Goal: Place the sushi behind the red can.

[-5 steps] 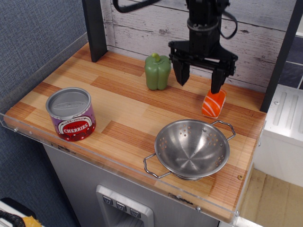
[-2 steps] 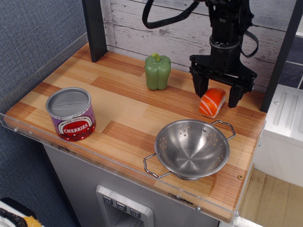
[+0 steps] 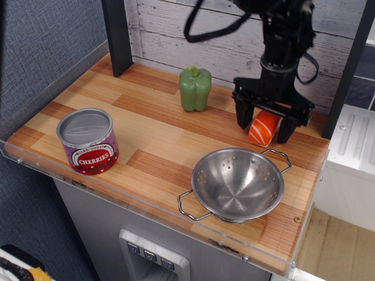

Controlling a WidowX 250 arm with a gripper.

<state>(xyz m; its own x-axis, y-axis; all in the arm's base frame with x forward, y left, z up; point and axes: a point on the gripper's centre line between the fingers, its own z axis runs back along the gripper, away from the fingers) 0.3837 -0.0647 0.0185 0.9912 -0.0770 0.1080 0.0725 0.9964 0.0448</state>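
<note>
The sushi (image 3: 264, 128), a small orange block with white stripes, lies on the wooden counter at the back right. My gripper (image 3: 263, 134) has come down over it, with one black finger (image 3: 242, 119) on its left and the other on its right. The jaws stand open around the sushi, and I cannot tell whether they touch it. The red can (image 3: 88, 141), with a silver lid and a "CHERRIES" label, stands at the front left, far from the gripper.
A green bell pepper (image 3: 195, 88) stands at the back, left of the gripper. A steel colander (image 3: 237, 184) with handles sits just in front of the sushi. A dark post (image 3: 118, 36) stands at the back left. A clear rim edges the counter (image 3: 158, 134).
The gripper moved right from beside the pepper to above the sushi, then came down so its fingers straddle it. The sushi shifted slightly and tilted.
</note>
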